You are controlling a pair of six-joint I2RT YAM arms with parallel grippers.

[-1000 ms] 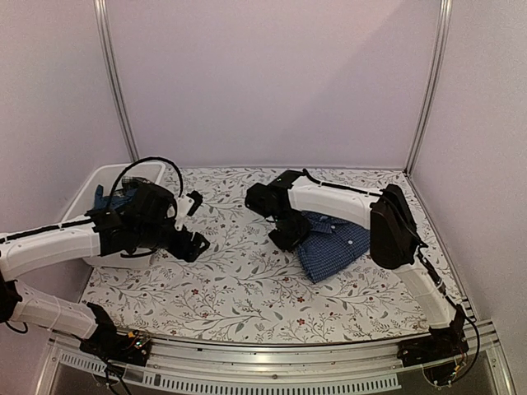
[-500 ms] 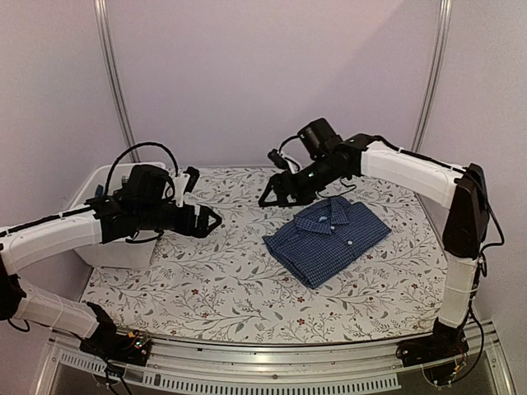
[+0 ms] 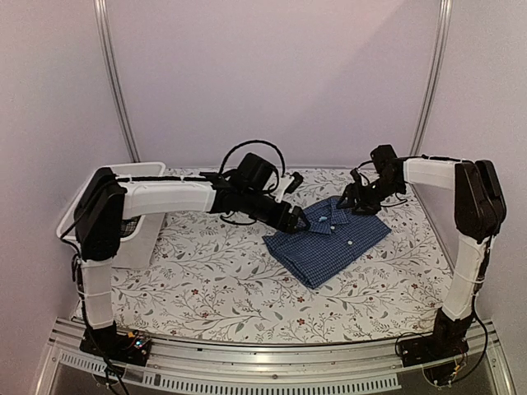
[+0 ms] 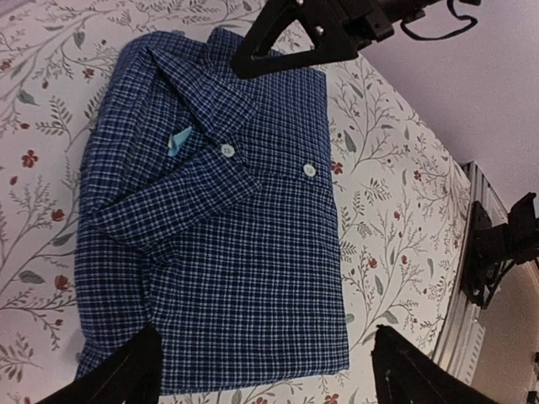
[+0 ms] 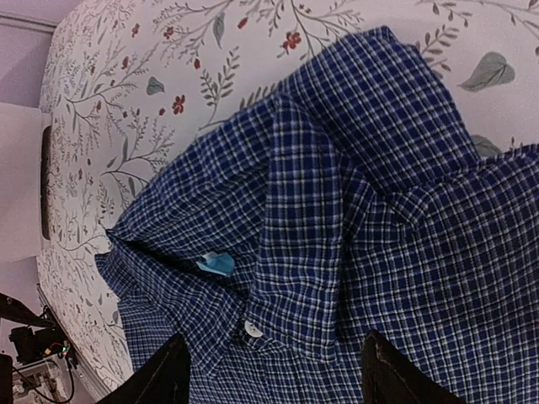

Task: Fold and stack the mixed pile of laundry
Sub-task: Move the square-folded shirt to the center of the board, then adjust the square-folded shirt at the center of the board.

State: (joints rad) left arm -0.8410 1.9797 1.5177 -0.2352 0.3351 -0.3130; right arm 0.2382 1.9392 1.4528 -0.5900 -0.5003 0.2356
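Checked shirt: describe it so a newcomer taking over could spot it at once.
On the flower-print tablecloth, look right of centre, away from the white tub at the left edge. The shirt lies there folded into a flat rectangle; it is the only garment on the cloth, in small blue-and-white checks.

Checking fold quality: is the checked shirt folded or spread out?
Folded. The checked shirt lies as a compact rectangle on the tablecloth, collar on top, front buttoned, no sleeve hanging out.

Tub contents hidden behind left arm, shirt partly covered by grippers
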